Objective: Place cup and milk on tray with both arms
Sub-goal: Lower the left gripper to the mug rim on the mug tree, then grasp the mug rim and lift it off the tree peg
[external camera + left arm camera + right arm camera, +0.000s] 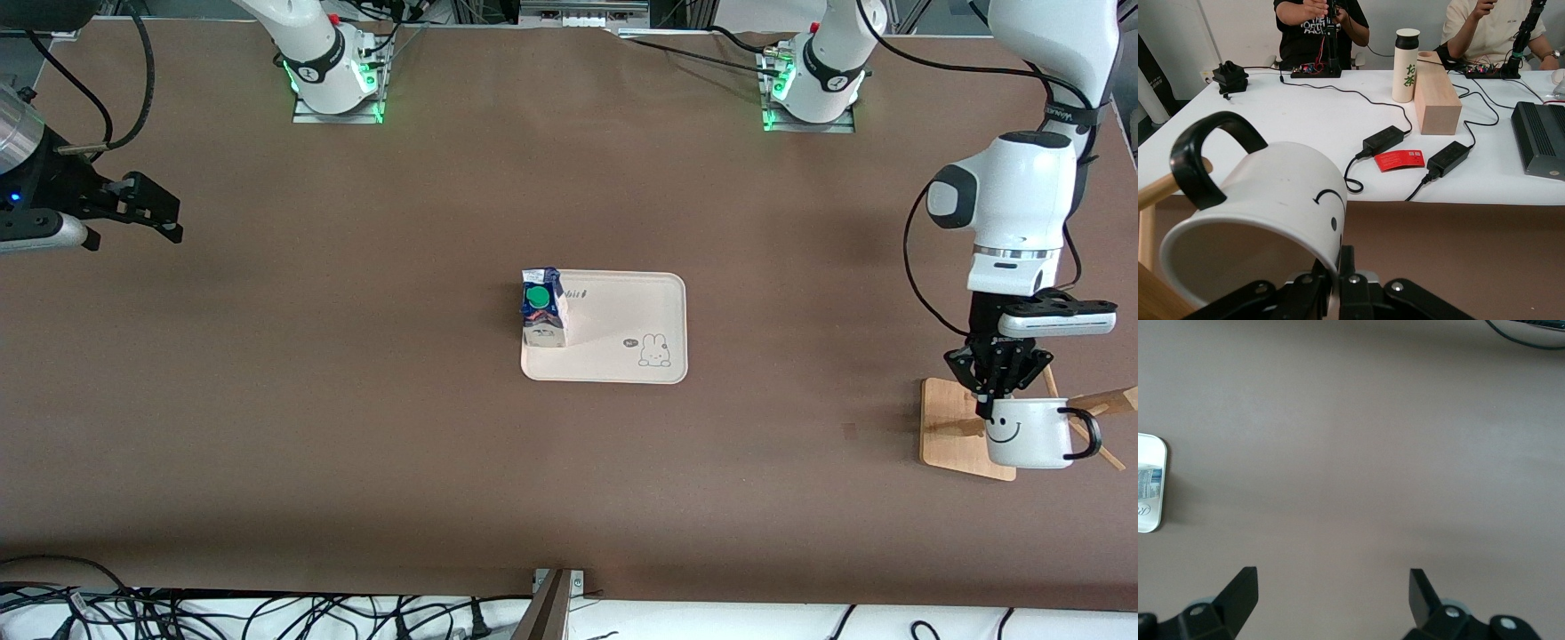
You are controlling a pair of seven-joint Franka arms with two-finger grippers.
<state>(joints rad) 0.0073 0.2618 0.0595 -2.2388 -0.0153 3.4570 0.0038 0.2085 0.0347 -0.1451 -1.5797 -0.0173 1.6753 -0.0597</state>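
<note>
The milk [543, 307] stands upright on the cream tray [622, 311] in the middle of the table, at the tray's end toward the right arm. My left gripper [996, 396] is shut on the rim of the white smiley cup [1027, 433], which hangs over the wooden rack base near the left arm's end of the table. In the left wrist view the cup [1265, 207] is tilted with its black handle up, and the left gripper [1341, 267] pinches its wall. My right gripper [147, 209] waits open over bare table at the right arm's end, its fingers [1241, 590] wide apart.
The square wooden rack base [951, 427] with slanted pegs [1107, 400] stands right under and beside the cup. A tray corner [1163, 487] shows in the right wrist view. Cables [267, 613] lie along the table's front edge.
</note>
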